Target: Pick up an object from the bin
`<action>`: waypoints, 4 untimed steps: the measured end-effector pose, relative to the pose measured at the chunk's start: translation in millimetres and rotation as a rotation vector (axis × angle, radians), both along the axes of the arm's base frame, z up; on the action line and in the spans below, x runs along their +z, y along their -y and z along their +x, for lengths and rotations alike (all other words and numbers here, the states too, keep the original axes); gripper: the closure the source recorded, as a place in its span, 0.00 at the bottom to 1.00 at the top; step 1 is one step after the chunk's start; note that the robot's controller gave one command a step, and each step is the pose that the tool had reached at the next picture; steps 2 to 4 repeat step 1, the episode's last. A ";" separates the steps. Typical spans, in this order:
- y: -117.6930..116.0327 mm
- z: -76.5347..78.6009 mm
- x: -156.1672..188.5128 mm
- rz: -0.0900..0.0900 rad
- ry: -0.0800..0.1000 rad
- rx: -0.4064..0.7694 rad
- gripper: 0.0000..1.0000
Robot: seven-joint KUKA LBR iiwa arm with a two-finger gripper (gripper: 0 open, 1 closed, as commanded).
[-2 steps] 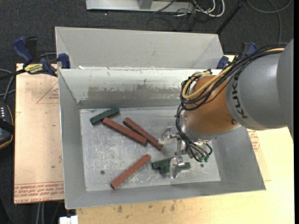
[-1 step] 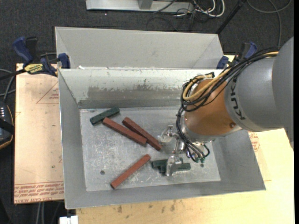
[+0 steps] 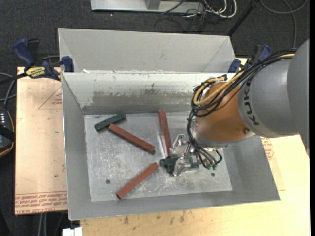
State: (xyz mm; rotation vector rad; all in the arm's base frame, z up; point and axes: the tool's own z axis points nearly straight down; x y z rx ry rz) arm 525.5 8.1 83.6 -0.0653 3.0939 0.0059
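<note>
- Gripper (image 3: 181, 162) down on the bin (image 3: 74, 141) floor, right of middle; open or closed, can't tell.
- Small dark green piece (image 3: 169, 165) right at its tip.
- Flat red-brown bar (image 3: 165, 131) close beside; second bar (image 3: 138, 180) lies left.

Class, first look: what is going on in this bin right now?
A robot arm reaches in from the right, and its gripper is low over the floor of the grey bin, right of the middle. It sits by the near end of an upright red-brown stick. A slanted red-brown stick, a third stick and a dark green block lie apart to its left. Whether it holds anything cannot be told.
</note>
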 end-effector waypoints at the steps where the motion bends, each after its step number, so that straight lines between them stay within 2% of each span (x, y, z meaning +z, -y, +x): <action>1: 0.0 0.0 0.0 0.000 0.000 0.000 1.00; 4: 0.0 0.0 0.0 0.000 0.000 0.000 1.00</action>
